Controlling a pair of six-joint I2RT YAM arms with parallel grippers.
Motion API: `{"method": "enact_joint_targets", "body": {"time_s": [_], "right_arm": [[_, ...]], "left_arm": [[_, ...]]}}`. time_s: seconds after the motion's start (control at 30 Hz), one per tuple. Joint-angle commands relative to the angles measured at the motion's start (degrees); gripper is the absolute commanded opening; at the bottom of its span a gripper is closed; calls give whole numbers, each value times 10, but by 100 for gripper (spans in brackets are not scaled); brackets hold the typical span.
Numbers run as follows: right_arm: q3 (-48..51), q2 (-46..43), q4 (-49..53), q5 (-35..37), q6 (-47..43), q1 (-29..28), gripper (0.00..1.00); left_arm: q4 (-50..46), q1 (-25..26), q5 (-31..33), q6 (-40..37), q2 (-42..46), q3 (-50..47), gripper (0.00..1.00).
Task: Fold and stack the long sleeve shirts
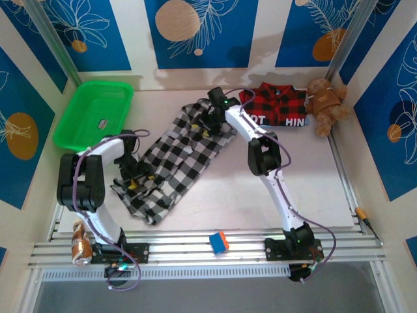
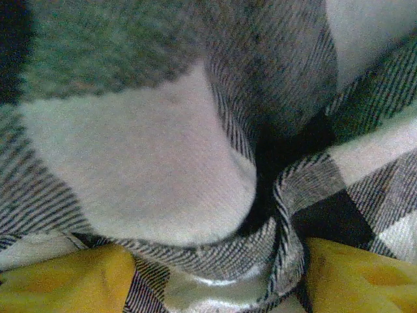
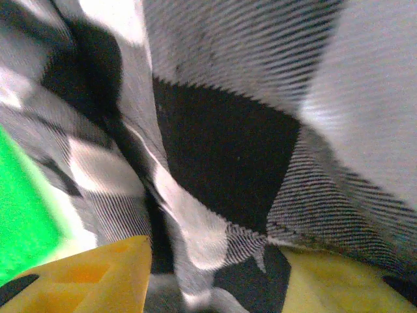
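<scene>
Folding the checked shirt [image 1: 176,153] is the step I judge to be in hand. It lies spread in a slanted strip across the table [image 1: 313,189], not yet folded.

The left gripper [image 1: 135,177] sits on the shirt's near end. On its wrist view, checked cloth is bunched into a crease between the yellow fingers [image 2: 65,283], but I read it as not yet clamped on the cloth. The right gripper [image 1: 212,120] is at the shirt's far end. There too, cloth hangs in folds between the fingers [image 3: 91,277], but they are opening, not holding it.

Next I would need both ends lifted together and one end carried over the other. The pull has to stay even so the cloth does not skew or slip out.

The red shirt [image 1: 277,107] lies just right of the checked shirt's far end and already looks folded. I take it for the spot where the checked one goes. The bear [image 1: 327,104] sits further right, past the red shirt. The basket [image 1: 78,137] stands left of the checked shirt's far end, near enough that a wide swing could brush it. A small block [image 1: 219,242] lies well clear, beyond the shirt's near end.
</scene>
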State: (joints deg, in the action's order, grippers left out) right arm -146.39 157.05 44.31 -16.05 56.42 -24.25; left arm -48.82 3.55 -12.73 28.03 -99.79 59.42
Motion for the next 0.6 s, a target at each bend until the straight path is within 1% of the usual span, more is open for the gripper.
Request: {"method": "enact_joint_targets", "body": {"time_s": [0.0,0.13,0.2,0.3,0.37,0.43,0.5,0.57], "right_arm": [[-32,62,-196,-28,113,20,55],[-129,105,-248,-26,153,30,58],[-131,93,-259,-36,152,36,60],[-125,51,-227,-57,111,38,62],[-112,7,-173,-73,66,35,64],[-84,-52,-92,-75,7,23,65],[-32,-115,-15,-55,-45,2,66],[45,-187,38,-24,-81,-23,66]], "left_arm": [[20,13,-84,44,-10,-38,71],[36,38,-146,95,-3,-33,72],[28,49,-171,110,14,-26,74],[-28,58,-187,100,60,-2,76],[-83,56,-164,74,90,24,78],[-126,55,-111,53,113,43,79],[-118,42,-57,49,137,42,82],[-99,21,-22,42,139,46,83]]}}
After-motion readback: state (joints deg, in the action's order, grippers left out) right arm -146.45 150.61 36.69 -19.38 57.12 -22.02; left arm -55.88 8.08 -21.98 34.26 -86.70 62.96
